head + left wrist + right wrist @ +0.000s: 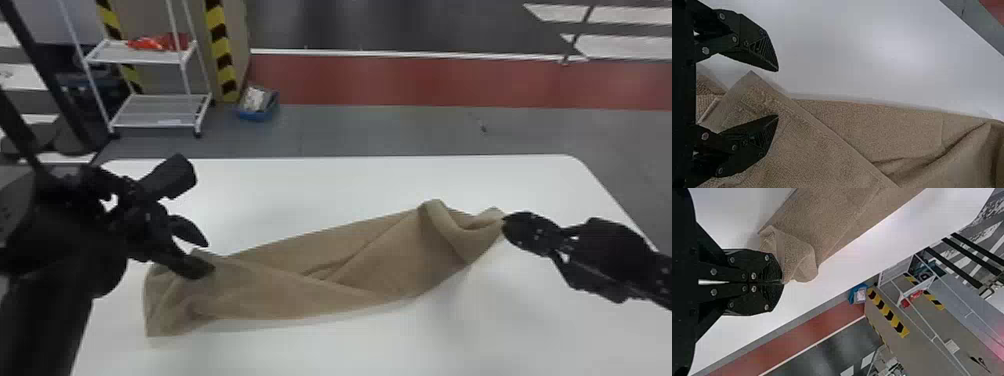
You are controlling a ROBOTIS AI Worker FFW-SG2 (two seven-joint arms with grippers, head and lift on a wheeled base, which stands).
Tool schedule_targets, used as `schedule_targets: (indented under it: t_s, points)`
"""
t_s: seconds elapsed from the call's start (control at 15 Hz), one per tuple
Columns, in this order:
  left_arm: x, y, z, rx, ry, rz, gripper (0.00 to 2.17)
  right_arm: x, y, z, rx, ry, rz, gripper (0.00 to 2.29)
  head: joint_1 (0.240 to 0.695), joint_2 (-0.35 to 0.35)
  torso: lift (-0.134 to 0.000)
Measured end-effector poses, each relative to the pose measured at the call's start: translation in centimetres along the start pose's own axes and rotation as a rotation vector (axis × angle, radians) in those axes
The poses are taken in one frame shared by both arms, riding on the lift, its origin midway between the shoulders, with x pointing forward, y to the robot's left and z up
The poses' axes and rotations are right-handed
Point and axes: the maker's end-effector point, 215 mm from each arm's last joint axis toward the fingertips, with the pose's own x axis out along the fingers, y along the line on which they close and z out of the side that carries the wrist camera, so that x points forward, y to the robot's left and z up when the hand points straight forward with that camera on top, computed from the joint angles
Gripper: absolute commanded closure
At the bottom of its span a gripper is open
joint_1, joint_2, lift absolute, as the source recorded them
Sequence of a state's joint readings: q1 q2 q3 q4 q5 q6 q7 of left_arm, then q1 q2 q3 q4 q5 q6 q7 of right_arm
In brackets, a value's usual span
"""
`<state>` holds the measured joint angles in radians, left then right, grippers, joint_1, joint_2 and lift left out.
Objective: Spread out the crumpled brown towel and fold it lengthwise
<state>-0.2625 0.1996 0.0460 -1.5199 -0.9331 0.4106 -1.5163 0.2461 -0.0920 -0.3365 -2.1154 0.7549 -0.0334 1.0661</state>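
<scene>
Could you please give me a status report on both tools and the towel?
Right tool shut on right end of brown towel. Left tool open at left end. Towel's own overlapping folds in the way.

No words, numbers or brands can be read. The plain warning marking is the yellow-and-black striping (218,35), set in slanted bars along the upright edges of a tan panel (239,25) behind the white rack (135,60). A small pale patch (169,121) on the rack's lower shelf may be a label, though it is too small to tell. In the right wrist view, a pale rectangle (952,346) against the tan panel bears no legible print.
</scene>
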Motion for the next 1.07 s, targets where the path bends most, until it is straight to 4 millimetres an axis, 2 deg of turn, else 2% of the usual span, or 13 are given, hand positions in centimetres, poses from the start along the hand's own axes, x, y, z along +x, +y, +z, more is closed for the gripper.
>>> schedule_targets:
  t_s: [0.27,0.67,0.8,1.07]
  points:
    - [-0.1,0.3,-0.4,-0.002,0.013,0.003,0.91,0.1,-0.2,0.2,0.001,-0.003,-0.003,1.58,0.695,-0.017,-0.124]
    - [-0.6,-0.4,-0.4,0.009,0.004,0.006,0.97,0.3,-0.4,0.2,0.008,-0.003,-0.005,1.58,0.695,-0.018,-0.124]
    - [-2.1,0.1,-0.2,0.009,-0.026,0.054,1.34,0.2,-0.6,0.2,0.009,-0.003,-0.009,1.58,0.695,-0.015,-0.124]
    - [-6.8,0.7,0.2,-0.001,-0.113,0.17,1.34,0.0,-1.1,0.4,0.011,-0.009,-0.018,1.58,0.695,0.006,-0.124]
